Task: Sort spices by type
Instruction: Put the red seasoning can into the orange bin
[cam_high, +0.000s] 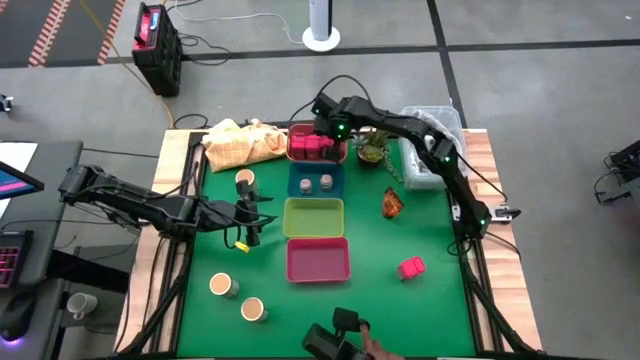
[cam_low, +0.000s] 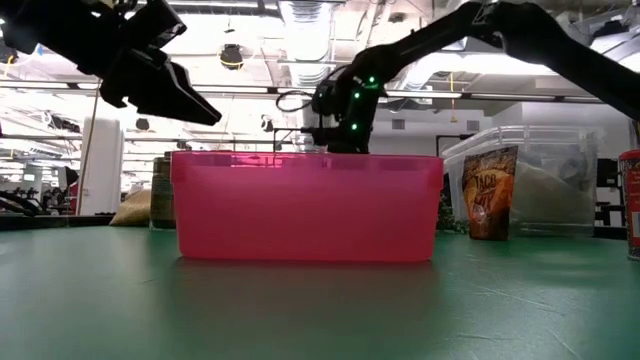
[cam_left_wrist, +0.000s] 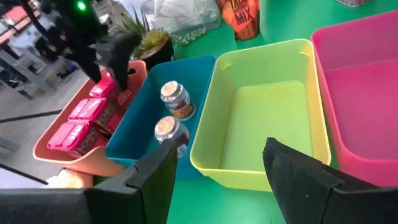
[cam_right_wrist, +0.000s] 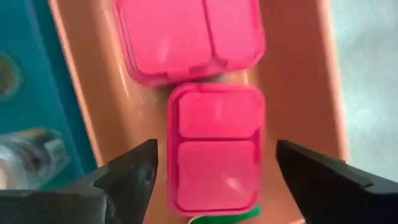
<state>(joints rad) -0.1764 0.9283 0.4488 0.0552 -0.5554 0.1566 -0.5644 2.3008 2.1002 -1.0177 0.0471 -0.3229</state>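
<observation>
High view, layout: four trays ran in a line down the middle of the green table (cam_high: 420, 210): the salmon tray (cam_high: 345, 152) farthest back, then the blue tray (cam_high: 298, 182), the yellow-green tray (cam_high: 313, 217) and the pink tray (cam_high: 318, 260) nearest the front.
Right gripper (cam_high: 322, 128): it hung over the salmon tray, jaws spread wide and gripping nothing; in the right wrist view its fingers (cam_right_wrist: 134, 174) stood on either side of a pink cube (cam_right_wrist: 216, 148) without touching it.
Pink cubes: several lay in the salmon tray (cam_left_wrist: 87, 111); one more pink cube (cam_high: 411, 267) sat alone on the table, to the right of the pink tray.
Left gripper (cam_high: 250, 215): it was just left of the yellow-green tray, jaws partly open, nothing between them in the left wrist view.
Grey shaker jars: two (cam_left_wrist: 176, 101) stood in the blue tray.
Tan-topped jars: one (cam_high: 245, 180) stood near the left gripper, toward the back; two more (cam_high: 222, 285) (cam_high: 253, 309) stood at the front left of the table.
Orange-brown packet (cam_high: 392, 203): it lay on the table to the right of the blue and yellow-green trays, clear of them.
Yellow-green tray and pink tray: both held nothing.
Other things: a potted plant (cam_high: 372, 148) stood just right of the salmon tray, a yellowish cloth (cam_high: 240, 143) lay at the back left, and a clear bin (cam_high: 425, 150) stood at the back right.
</observation>
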